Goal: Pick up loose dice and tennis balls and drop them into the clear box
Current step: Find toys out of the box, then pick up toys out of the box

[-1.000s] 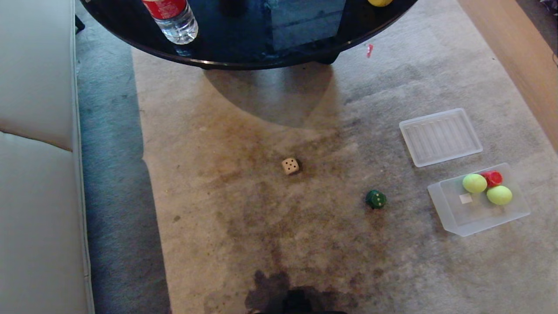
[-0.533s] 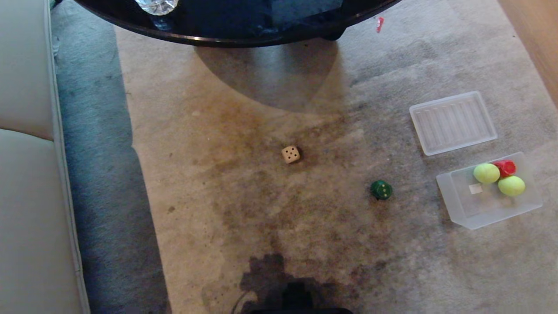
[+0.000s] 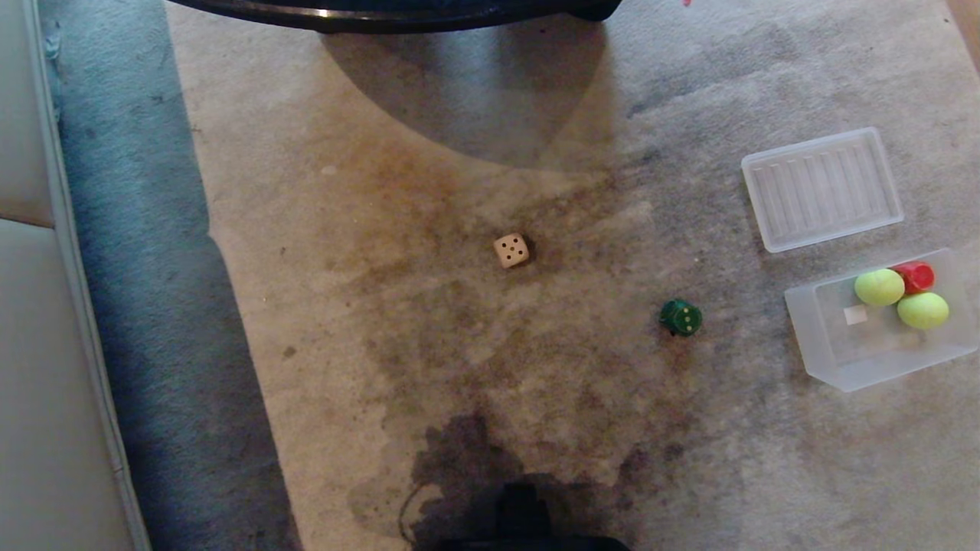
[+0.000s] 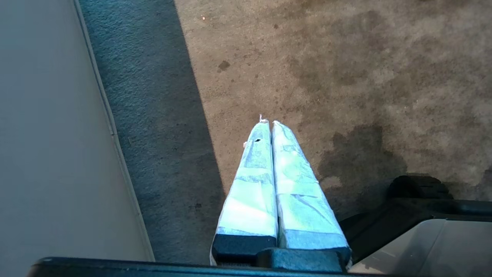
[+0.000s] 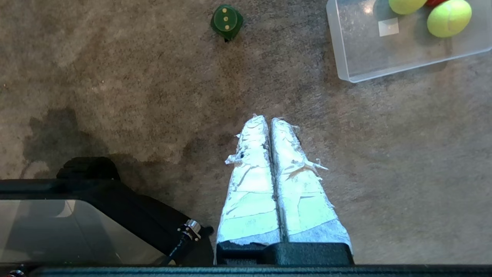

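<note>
Left gripper pressed together, empty, above carpet beside a sofa edge. Right gripper likewise pinched closed, empty, over carpet. Beyond it, green die loose on the carpet, near the clear box but apart from it. Inside the box: two tennis balls and red die, touching. Beige die loose mid-carpet, well apart. Ribbed lid flat just beyond the box. Dark table rim farthest off.
</note>
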`<state>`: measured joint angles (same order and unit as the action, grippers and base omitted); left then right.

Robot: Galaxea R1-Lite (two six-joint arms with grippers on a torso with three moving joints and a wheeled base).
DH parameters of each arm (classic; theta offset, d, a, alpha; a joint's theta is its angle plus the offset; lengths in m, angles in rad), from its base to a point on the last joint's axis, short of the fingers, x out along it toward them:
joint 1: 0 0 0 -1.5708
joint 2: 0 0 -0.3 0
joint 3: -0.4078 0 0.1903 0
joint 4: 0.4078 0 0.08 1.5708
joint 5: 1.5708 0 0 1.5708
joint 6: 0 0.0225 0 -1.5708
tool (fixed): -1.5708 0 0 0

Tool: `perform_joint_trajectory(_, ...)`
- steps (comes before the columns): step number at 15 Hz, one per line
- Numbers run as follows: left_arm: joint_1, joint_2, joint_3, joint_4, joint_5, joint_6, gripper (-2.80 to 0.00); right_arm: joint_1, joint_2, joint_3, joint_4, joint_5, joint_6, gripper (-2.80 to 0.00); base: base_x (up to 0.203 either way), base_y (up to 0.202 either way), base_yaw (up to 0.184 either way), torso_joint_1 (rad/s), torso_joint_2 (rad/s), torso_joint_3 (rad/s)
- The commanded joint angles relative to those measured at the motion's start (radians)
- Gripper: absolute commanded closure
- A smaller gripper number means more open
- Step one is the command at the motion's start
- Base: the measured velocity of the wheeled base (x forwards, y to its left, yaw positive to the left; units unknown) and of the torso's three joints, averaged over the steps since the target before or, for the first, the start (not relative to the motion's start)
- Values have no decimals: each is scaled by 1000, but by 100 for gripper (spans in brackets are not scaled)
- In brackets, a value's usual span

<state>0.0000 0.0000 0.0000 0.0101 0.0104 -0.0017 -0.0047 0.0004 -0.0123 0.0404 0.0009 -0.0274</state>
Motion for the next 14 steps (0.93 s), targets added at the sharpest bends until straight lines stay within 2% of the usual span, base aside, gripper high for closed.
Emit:
perform_joint_trajectory(1,0,0,2,1,-1,0,0,0,-2,-3,9,1,-2,0,0,0,0,5,-4,-40)
perform_joint_trajectory(3,0,0,0,1,-1,0,0,0,7,-66,36,-1,0,0,0,0,0,0,0,0)
perform_joint_trajectory(5,0,0,0,1,-1,0,0,0,36,-143,130,3,0,0,0,0,0,0,0,0)
perform_joint_trajectory(7,0,0,0,1,-1,0,0,0,151,-315,247,21,2,0,0,0,0,0,0,0)
perform_joint_trajectory(9,0,0,0,1,-1,0,0,0,316,-421,303,32,3,0,0,0,0,0,0,0)
perform_joint_trajectory(11,0,0,0,1,-1,0,0,0,495,-470,294,39,7,0,0,0,0,0,0,0)
perform_joint_trajectory(14,0,0,0,1,-1,0,0,0,801,-492,137,43,22,0,0,0,0,0,0,0)
